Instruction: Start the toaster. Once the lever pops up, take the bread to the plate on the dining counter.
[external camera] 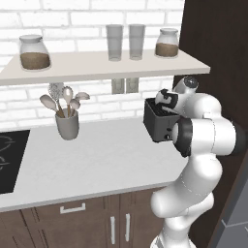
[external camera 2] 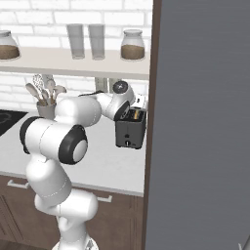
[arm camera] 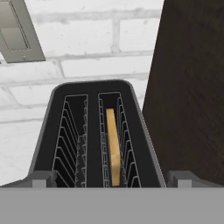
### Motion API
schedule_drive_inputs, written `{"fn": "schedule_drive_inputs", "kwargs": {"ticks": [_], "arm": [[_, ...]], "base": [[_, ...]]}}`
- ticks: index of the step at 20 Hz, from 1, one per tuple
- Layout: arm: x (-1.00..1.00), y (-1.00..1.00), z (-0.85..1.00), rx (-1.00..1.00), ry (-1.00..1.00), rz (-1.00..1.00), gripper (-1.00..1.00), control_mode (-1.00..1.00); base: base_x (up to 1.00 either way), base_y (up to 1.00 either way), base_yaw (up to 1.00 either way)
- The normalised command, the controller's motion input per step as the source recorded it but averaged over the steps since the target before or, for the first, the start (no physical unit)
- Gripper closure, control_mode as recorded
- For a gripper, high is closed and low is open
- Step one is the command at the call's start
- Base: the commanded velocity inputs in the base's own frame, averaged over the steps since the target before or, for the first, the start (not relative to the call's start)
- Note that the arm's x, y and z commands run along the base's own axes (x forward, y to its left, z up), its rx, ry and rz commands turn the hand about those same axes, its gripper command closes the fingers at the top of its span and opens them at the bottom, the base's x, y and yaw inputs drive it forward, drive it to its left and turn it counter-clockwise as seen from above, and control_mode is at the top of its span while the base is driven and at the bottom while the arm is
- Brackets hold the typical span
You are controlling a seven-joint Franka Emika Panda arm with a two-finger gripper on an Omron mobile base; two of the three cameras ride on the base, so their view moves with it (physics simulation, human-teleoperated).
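The black toaster [external camera: 157,127] stands on the grey worktop against a dark tall cabinet side, and its pale knob faces the front in the right base view [external camera 2: 128,143]. My gripper [arm camera: 111,180] hovers open just above the toaster [arm camera: 94,131], looking down into its two slots. A slice of bread [arm camera: 113,148] stands upright in the right-hand slot; the other slot is empty. In the base views the hand [external camera: 167,100] [external camera 2: 138,104] sits over the toaster's top [external camera 2: 131,128]. The lever is hidden. The plate and the dining counter are out of view.
A grey utensil cup [external camera: 68,125] [external camera 2: 46,110] with spoons stands to the left on the worktop [external camera: 97,160]. A shelf [external camera: 106,65] with jars and glasses hangs overhead. A black cooktop [external camera: 9,160] lies far left. The dark cabinet side [arm camera: 192,87] flanks the toaster; a wall outlet [arm camera: 17,30] sits behind it.
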Motion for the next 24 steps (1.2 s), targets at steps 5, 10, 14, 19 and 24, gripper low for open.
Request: {"fn": "schedule_drive_inputs", "kwargs": {"ticks": [5,10,14,19,24], "arm": [[0.0,0.0,0.0,0.0,0.0,0.0,-1.0,-1.0],[0.0,0.0,0.0,0.0,0.0,0.0,-1.0,-1.0],[0.0,0.0,0.0,0.0,0.0,0.0,-1.0,-1.0],[0.0,0.0,0.0,0.0,0.0,0.0,-1.0,-1.0],[0.0,0.0,-0.01,0.0,0.0,0.0,-1.0,-1.0]], "base": [[0.0,0.0,0.0],[0.0,0.0,0.0],[0.0,0.0,0.0],[0.0,0.0,0.0],[0.0,0.0,0.0]]}}
